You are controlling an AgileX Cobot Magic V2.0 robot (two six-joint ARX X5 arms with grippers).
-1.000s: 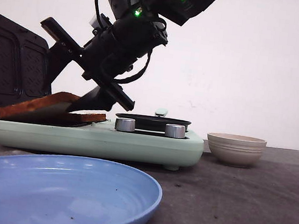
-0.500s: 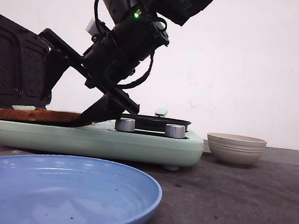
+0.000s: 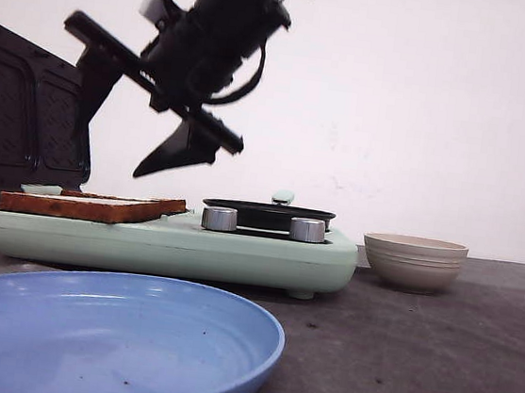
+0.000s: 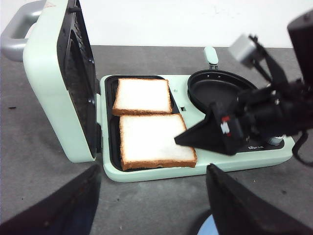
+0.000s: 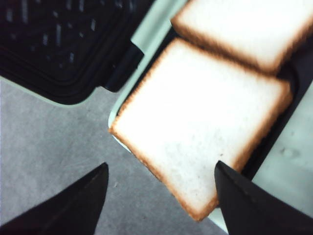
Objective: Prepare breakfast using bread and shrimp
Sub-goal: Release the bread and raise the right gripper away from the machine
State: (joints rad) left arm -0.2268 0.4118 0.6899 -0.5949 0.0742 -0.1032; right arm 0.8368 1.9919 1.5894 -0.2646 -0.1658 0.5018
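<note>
Bread (image 3: 91, 204) lies flat at 7 o'clock below my right gripper (image 3: 129, 120), jaws spread, empty.

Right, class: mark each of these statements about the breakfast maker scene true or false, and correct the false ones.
1. Two bread slices lie side by side on the open grill plate. True.
2. The right tool is clamped on a slice. False: it hangs open above the bread, holding nothing.
3. The breakfast maker's lid is shut. False: it stands upright, open.
4. A beige bowl sits on the table to the right of the breakfast maker. True.
5. The blue plate holds bread. False: no bread is on it.
</note>
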